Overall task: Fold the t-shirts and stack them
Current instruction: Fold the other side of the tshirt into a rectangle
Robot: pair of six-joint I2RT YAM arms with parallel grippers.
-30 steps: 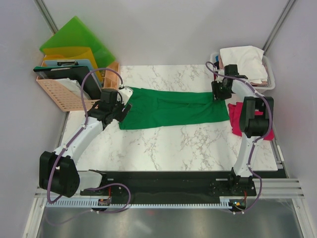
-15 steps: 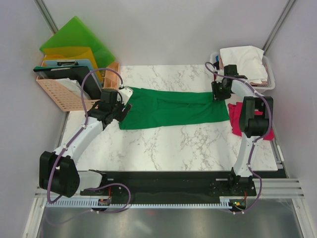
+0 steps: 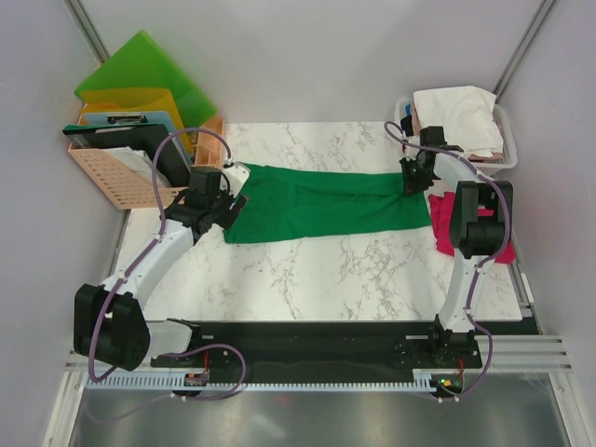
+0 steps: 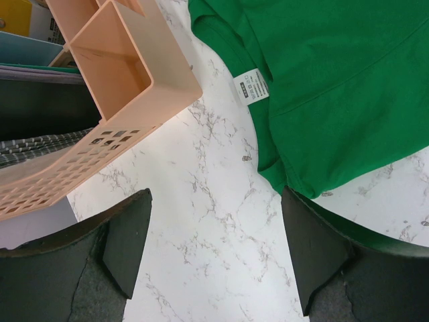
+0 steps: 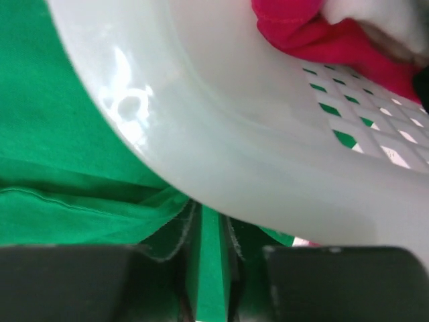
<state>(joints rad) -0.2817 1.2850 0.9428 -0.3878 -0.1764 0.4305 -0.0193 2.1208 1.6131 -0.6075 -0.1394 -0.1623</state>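
The deep green t-shirt (image 3: 326, 203) lies flat as a long strip across the marble table (image 3: 307, 270). My left gripper (image 3: 225, 210) is open at its left end. In the left wrist view (image 4: 214, 225) bare marble lies between the jaws, and the shirt's corner (image 4: 322, 100) touches the right finger (image 4: 315, 255). My right gripper (image 3: 413, 179) is at the shirt's far right corner. In the right wrist view (image 5: 209, 231) it is shut on a fold of green cloth (image 5: 74, 168). A magenta-red t-shirt (image 3: 447, 228) lies under the right arm.
A white basket (image 3: 503, 154) with white and pink cloth stands at the back right; its rim (image 5: 221, 134) is very close above the right fingers. A peach crate (image 3: 107, 172) with folders stands at the back left, and it also shows in the left wrist view (image 4: 114, 87).
My right gripper has closed on the green cloth. The left arm has not moved.
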